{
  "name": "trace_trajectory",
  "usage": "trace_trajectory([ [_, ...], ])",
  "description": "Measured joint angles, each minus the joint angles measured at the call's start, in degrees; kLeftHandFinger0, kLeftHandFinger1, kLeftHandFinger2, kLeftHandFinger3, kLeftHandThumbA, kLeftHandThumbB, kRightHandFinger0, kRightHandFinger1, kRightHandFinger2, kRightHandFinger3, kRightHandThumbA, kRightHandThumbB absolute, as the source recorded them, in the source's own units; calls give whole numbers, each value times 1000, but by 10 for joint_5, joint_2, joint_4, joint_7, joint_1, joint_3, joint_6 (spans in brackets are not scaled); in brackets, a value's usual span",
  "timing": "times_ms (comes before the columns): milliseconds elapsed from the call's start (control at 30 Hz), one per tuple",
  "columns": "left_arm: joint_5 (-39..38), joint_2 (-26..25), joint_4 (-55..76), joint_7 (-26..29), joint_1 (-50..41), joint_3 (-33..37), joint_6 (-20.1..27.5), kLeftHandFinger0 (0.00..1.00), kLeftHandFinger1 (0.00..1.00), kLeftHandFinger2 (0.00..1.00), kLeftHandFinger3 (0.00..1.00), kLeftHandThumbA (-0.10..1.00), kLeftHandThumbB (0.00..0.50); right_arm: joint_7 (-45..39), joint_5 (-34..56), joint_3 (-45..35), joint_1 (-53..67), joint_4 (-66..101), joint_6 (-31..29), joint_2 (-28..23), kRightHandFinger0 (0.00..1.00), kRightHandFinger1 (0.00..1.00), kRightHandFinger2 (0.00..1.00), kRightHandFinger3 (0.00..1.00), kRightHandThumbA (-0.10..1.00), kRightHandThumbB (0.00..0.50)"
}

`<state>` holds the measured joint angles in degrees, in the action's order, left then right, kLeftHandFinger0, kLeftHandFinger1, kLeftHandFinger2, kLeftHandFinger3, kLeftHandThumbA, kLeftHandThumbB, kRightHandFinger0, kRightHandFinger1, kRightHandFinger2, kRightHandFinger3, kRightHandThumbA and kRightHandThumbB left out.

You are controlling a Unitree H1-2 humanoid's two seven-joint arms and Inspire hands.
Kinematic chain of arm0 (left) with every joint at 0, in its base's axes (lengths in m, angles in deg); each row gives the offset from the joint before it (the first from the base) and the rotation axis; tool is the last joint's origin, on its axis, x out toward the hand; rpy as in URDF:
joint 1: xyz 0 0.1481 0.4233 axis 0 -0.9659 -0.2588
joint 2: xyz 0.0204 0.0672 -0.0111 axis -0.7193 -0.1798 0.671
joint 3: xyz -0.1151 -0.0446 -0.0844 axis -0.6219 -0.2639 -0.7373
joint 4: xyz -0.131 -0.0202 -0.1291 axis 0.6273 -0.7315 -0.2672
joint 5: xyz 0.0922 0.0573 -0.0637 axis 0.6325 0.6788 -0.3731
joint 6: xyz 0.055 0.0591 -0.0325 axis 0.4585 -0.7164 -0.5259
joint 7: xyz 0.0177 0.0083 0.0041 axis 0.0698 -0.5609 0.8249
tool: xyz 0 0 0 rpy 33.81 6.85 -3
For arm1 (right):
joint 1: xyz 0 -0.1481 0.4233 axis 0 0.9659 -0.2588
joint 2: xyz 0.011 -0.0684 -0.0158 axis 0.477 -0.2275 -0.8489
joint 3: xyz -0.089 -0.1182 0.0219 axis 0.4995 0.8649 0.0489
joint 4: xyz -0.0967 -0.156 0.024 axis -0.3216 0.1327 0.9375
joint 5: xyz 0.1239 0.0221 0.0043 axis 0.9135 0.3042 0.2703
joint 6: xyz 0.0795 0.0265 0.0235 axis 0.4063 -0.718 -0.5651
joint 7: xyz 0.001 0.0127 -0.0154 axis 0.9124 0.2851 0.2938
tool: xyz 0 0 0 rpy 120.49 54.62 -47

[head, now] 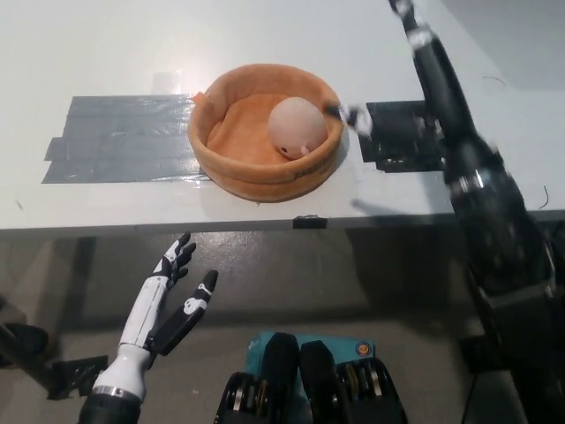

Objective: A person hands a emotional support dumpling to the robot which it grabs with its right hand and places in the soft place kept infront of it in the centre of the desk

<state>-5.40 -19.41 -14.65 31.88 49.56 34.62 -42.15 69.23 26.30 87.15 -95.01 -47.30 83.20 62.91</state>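
Note:
The pale pink dumpling (294,126) lies inside the orange soft basket (222,166) at the centre of the white desk, nothing touching it. My black right hand (437,88) is stretched out open to the right of the basket. Its fingers reach toward the picture's top edge, and one blurred fingertip (351,115) is beside the basket's right rim. It holds nothing. My white left hand (168,305) rests open at the lower left, below the desk's front edge.
A patch of grey tape (124,137) runs left of the basket. A black tape patch (402,132) lies right of it, under my right arm. The desk's front edge (177,224) crosses the picture's middle.

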Motion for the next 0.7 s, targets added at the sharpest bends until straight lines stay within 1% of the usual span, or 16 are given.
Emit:
trace_trajectory([
  [67,0,0,-5,0,6,0,0,1000,1000,1000,1000,729,0,-2,3,0,57,46,1,-2,1000,1000,1000,1000,1000,317],
  [133,0,0,-8,0,11,0,0,1000,1000,1000,1000,729,0,-4,6,-2,97,78,1,-3,1000,1000,1000,1000,986,274],
  [167,0,-1,-9,0,19,-1,1,1000,1000,1000,1000,733,0,-6,12,-6,147,110,1,-6,1000,1000,1000,1000,958,246],
  [200,0,-1,-9,0,21,-2,1,1000,1000,1000,1000,733,0,-7,14,-8,169,117,0,-7,1000,1000,1000,1000,943,227],
  [233,0,-2,-9,0,24,-3,2,1000,1000,1000,1000,734,0,-8,17,-12,196,116,-1,-8,1000,1000,1000,1000,929,218],
  [333,-1,-3,-9,0,27,-3,2,1000,1000,1000,1000,734,0,-11,26,-17,234,78,-7,-10,1000,1000,1000,1000,925,239],
  [400,-1,-2,-9,0,28,-2,2,1000,1000,1000,1000,719,0,-11,29,-19,243,48,-12,-11,1000,1000,1000,1000,935,274],
  [433,-1,-2,-9,0,29,-2,3,1000,1000,1000,1000,695,0,-11,32,-19,244,24,-17,-11,1000,1000,1000,1000,893,277],
  [467,-1,-2,-9,0,28,-1,3,1000,1000,1000,1000,695,0,-11,34,-20,244,7,-21,-11,1000,1000,1000,1000,923,274],
  [533,-1,-2,-9,0,28,-1,3,1000,1000,1000,1000,696,0,-11,36,-19,243,-27,-28,-11,1000,1000,1000,1000,924,267],
  [567,0,-2,-9,0,28,-1,3,1000,1000,1000,1000,697,0,-11,36,-19,243,-43,-32,-10,1000,1000,1000,1000,892,228],
  [600,0,-2,-9,0,26,-1,3,1000,1000,1000,1000,696,0,-11,37,-19,243,-55,-35,-9,1000,1000,1000,1000,877,220],
  [700,0,-2,-8,0,22,-1,3,1000,1000,1000,1000,681,0,-12,37,-17,243,-79,-44,-8,1000,1000,1000,1000,887,222],
])
